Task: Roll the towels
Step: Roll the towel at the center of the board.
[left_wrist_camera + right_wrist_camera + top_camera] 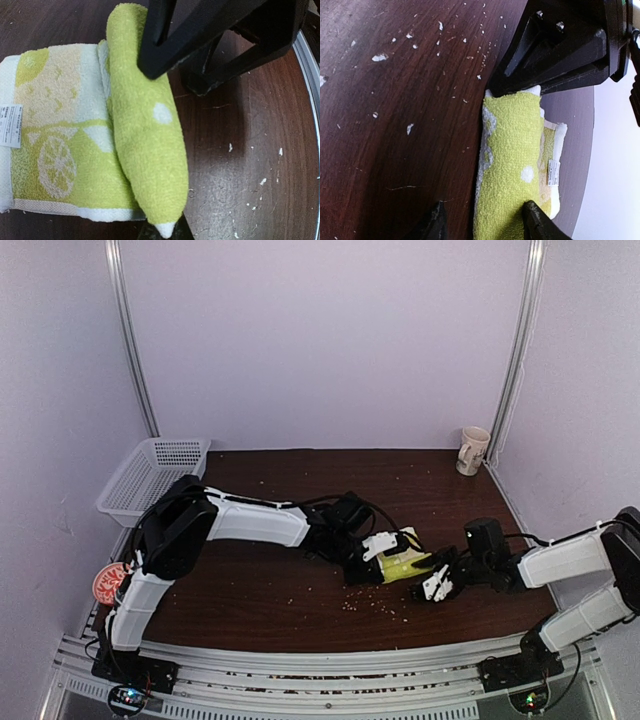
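The yellow-green towel (405,565) lies partly rolled on the dark wooden table (260,585), between my two grippers. In the left wrist view the roll (147,140) lies on the flat lemon-patterned part (55,140). My left gripper (378,552) is shut on one end of the roll, whose white tip sits between its own fingertips (165,231). My right gripper (437,585) is open at the other end and straddles the roll (512,165), one finger (535,222) on the cloth and the other on the table. The royal-blue towel is out of view.
A white plastic basket (150,475) stands at the back left and a pale mug (472,450) at the back right corner. A red-and-white round thing (108,583) lies by the left arm's base. Pale crumbs (365,605) are scattered in front of the towel.
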`<action>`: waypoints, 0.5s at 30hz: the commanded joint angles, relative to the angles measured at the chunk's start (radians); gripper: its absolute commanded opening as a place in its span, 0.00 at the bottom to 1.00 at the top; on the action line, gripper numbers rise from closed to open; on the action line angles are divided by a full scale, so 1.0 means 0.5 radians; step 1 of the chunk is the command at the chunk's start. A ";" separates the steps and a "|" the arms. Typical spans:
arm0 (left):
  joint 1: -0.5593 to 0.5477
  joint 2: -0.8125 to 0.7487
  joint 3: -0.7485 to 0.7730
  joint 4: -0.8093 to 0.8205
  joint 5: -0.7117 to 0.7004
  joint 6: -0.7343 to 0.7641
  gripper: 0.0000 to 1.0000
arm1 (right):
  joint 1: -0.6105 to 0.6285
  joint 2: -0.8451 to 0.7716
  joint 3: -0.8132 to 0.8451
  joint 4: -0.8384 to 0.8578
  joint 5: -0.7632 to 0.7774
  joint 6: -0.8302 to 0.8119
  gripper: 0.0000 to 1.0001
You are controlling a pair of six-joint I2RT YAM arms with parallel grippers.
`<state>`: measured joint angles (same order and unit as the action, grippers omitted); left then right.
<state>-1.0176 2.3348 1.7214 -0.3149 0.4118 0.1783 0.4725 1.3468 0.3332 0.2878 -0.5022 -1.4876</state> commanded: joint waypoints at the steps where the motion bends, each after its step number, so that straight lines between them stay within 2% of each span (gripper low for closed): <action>1: 0.013 0.096 0.030 -0.089 0.037 -0.026 0.00 | 0.030 0.044 -0.006 0.111 0.111 0.068 0.52; 7: 0.019 0.113 0.049 -0.105 0.043 -0.032 0.00 | 0.054 0.050 -0.020 0.147 0.143 0.063 0.50; 15: 0.036 0.113 0.057 -0.115 0.069 -0.047 0.00 | 0.068 0.004 -0.073 0.276 0.138 0.085 0.53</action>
<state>-1.0080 2.3512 1.7412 -0.3191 0.4454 0.1677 0.4984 1.3678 0.3096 0.3782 -0.4469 -1.4654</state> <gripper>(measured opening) 0.019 0.532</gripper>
